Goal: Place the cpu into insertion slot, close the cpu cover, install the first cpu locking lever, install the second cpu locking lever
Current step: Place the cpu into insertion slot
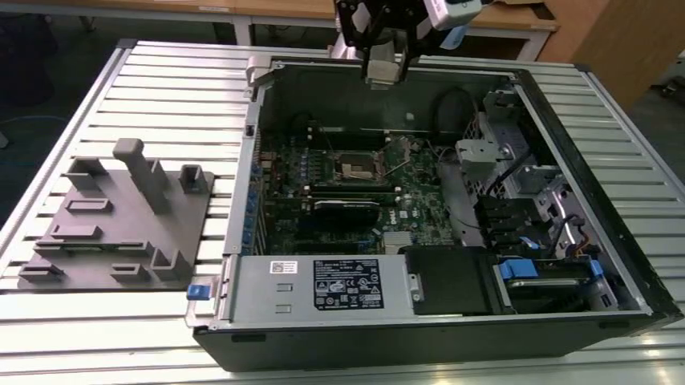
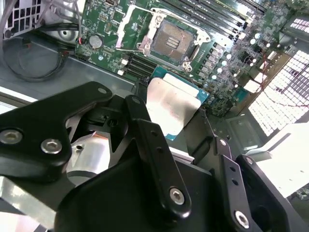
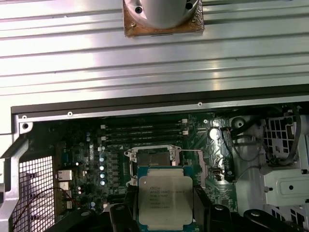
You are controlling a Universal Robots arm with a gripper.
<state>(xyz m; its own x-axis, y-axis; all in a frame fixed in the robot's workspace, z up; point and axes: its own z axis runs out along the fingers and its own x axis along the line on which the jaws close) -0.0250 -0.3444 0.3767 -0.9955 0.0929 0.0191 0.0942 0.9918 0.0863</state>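
Note:
My gripper hangs high over the far edge of the open computer case, shut on the cpu. Black fingers clamp the flat chip on two opposite sides. In the first wrist view the cpu shows its silvery printed top between the fingers. The insertion slot lies bare on the green circuit board, well below and apart from the chip. I also see the insertion slot in the other two views. The cpu cover is swung off the slot to one side.
The case's metal walls ring the board. A power supply sits at the near end, and drive cages with cables line the exterior view's right. A grey fixture block rests on the slatted table at the exterior view's left.

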